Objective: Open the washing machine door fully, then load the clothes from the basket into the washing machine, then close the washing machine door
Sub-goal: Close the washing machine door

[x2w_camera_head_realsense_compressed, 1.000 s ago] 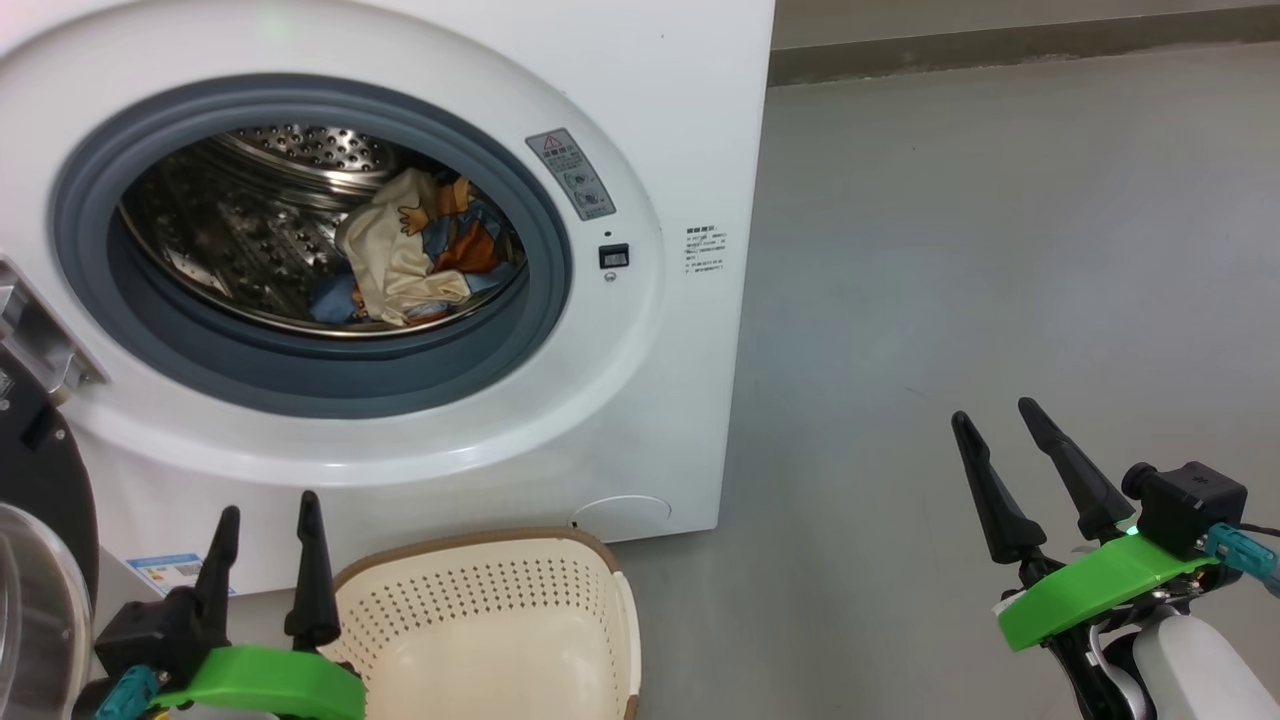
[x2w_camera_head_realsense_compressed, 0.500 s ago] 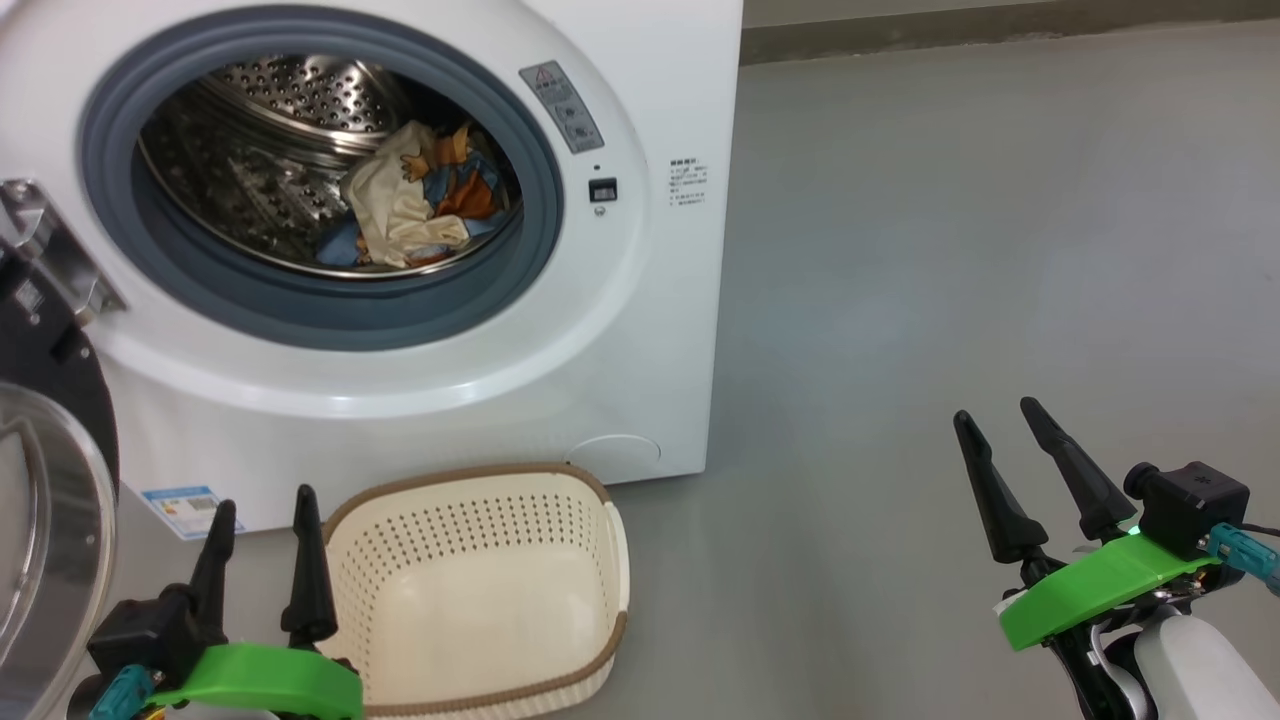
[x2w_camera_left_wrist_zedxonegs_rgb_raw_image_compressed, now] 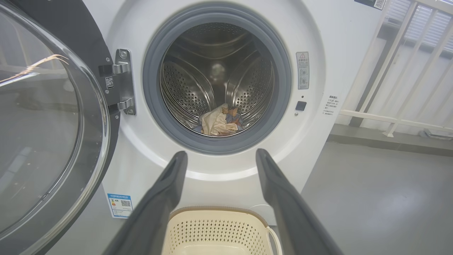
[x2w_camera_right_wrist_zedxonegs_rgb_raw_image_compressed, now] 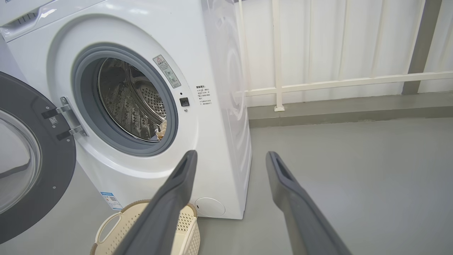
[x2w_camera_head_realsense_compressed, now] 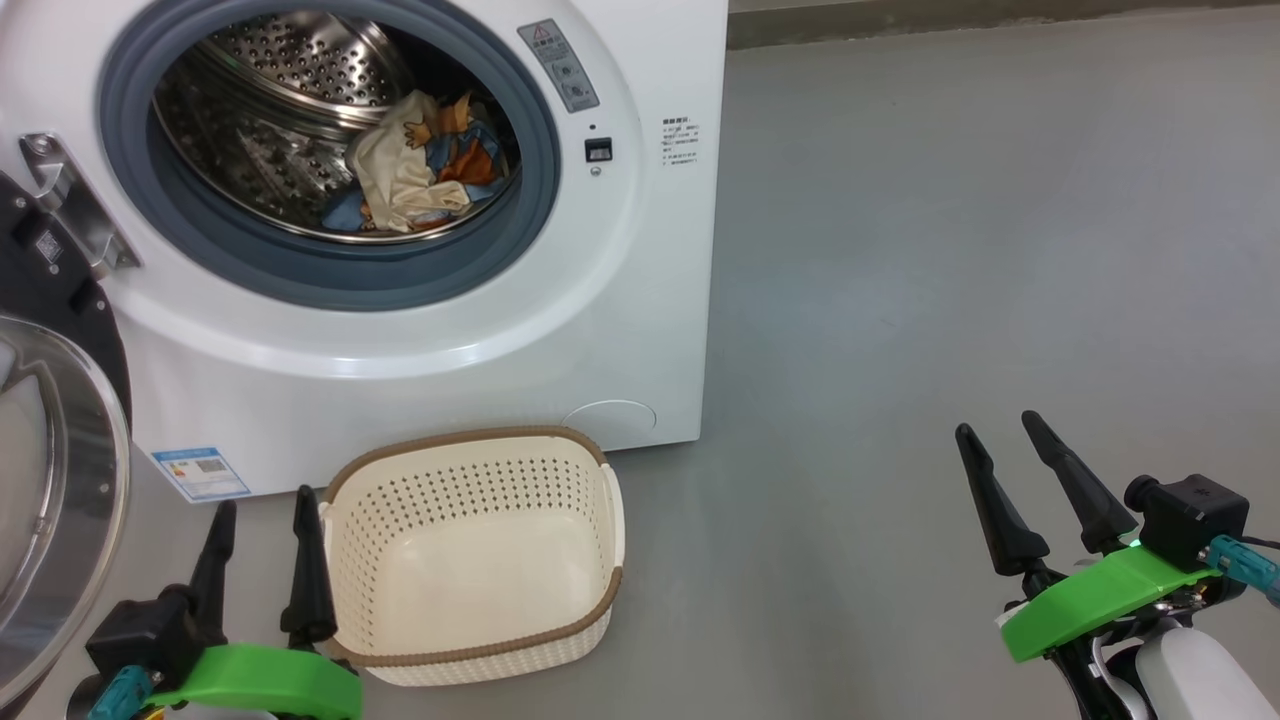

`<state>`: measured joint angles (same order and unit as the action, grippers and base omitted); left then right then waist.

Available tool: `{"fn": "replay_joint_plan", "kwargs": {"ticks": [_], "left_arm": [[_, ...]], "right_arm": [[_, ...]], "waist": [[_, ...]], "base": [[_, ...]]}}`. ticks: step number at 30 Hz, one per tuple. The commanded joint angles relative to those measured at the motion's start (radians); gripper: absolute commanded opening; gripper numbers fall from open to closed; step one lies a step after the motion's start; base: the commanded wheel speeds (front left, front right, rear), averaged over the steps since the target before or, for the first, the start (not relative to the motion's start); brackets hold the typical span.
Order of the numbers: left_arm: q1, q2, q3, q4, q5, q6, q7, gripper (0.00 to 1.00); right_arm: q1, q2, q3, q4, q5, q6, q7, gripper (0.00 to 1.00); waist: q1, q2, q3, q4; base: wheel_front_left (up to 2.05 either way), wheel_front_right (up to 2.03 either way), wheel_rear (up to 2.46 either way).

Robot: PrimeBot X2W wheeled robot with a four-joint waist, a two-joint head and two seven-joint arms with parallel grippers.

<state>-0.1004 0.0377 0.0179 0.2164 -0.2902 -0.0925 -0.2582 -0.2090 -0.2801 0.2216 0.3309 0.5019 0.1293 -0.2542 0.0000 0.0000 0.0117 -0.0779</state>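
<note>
Now we hold the left gripper (x2w_camera_head_realsense_compressed: 266,498) and right gripper (x2w_camera_head_realsense_compressed: 996,422) spread open and empty, with the clothes (x2w_camera_head_realsense_compressed: 400,180) inside the washing machine (x2w_camera_head_realsense_compressed: 640,300), its door (x2w_camera_head_realsense_compressed: 60,470) swung open.

1. Bright, even, diffuse light throughout; shadows on the smooth grey floor (x2w_camera_head_realsense_compressed: 950,250) are faint and soft.
2. A soft glare band crosses the big white front-loading washing machine (x2w_camera_head_realsense_compressed: 400,350); its perforated steel drum (x2w_camera_head_realsense_compressed: 270,80) glints.
3. The round glossy black door's clear glass window (x2w_camera_left_wrist_zedxonegs_rgb_raw_image_compressed: 35,124) mirrors pale streaks.
4. Long dark fingers (x2w_camera_left_wrist_zedxonegs_rgb_raw_image_compressed: 155,216) near the wrist lenses look soft.
</note>
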Motion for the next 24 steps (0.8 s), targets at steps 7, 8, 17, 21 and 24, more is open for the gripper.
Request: {"fn": "replay_joint_plan", "kwargs": {"ticks": [7,8,17,21,24], "left_arm": [[-0.014,0.013,0.032,-0.025,0.002,0.002,-0.004,1.0],[-0.014,0.013,0.032,-0.025,0.002,0.002,-0.004,1.0],[-0.014,0.013,0.032,-0.022,0.004,0.003,-0.004,1.0],[-0.015,0.013,0.033,-0.022,0.004,0.002,-0.004,1.0],[-0.016,0.013,0.034,-0.021,0.005,0.002,-0.004,1.0]], "right_arm": [[-0.005,-0.006,0.011,-0.025,-0.005,0.001,-0.008,1.0],[-0.005,-0.006,0.011,-0.025,-0.005,0.001,-0.008,1.0],[-0.004,-0.005,0.011,-0.025,-0.005,0.001,-0.008,1.0],[-0.005,-0.005,0.012,-0.024,-0.004,0.001,-0.008,1.0],[-0.005,-0.005,0.012,-0.024,-0.005,0.001,-0.008,1.0]], "waist": [[0.0,0.0,0.001,0.003],[0.0,0.0,0.001,0.004],[0.0,0.0,0.001,0.006],[0.0,0.0,0.002,0.006],[0.0,0.0,0.002,0.006]], "base": [[0.0,0.0,0.0],[0.0,0.0,0.0],[0.0,0.0,0.0],[0.0,0.0,0.0],[0.0,0.0,0.0]]}}
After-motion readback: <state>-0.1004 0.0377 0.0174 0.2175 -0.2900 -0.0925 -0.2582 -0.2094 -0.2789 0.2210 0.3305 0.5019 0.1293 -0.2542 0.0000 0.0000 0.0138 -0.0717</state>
